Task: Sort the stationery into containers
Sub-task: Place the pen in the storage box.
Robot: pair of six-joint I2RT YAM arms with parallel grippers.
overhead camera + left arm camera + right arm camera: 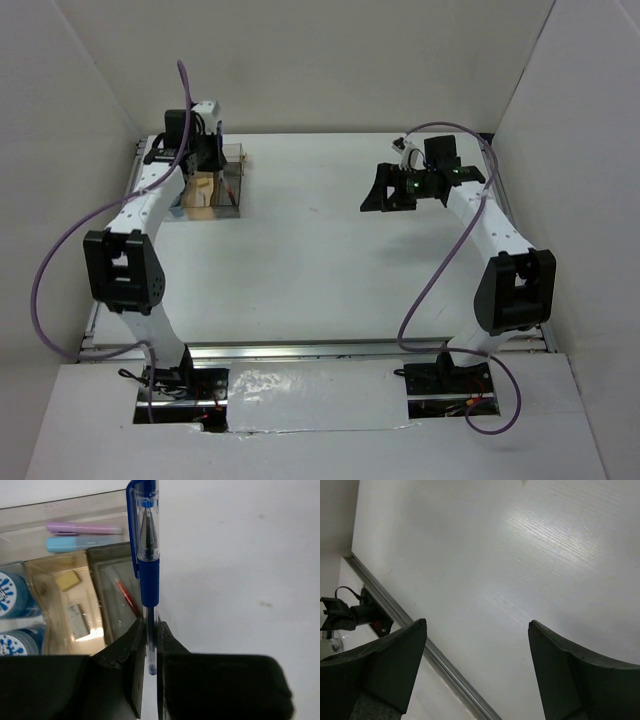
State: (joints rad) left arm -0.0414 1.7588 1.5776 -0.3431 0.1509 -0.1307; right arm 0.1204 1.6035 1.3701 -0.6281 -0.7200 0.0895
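Observation:
My left gripper (150,626) is shut on the blue pen (149,565), gripping its clear lower barrel, with the capped end pointing away from me. The pen is over the right wall of the clear organiser (75,502). The smoky dark compartment (110,562) holds the red-orange pen (127,597). The tan compartment holds a tan stub (67,580) and a paler piece (77,620). The pale-blue bar (82,543) lies in the rear clear compartment. Two round blue tubs (12,595) sit at the left. My right gripper (475,630) is open and empty above bare table.
A pink bar (82,528) lies beside the pale-blue one. The organiser (238,175) stands at the table's far left, under my left gripper (210,165). My right gripper (378,198) hangs just right of the table's middle. White walls enclose the table. A metal rail (420,640) runs along its edge.

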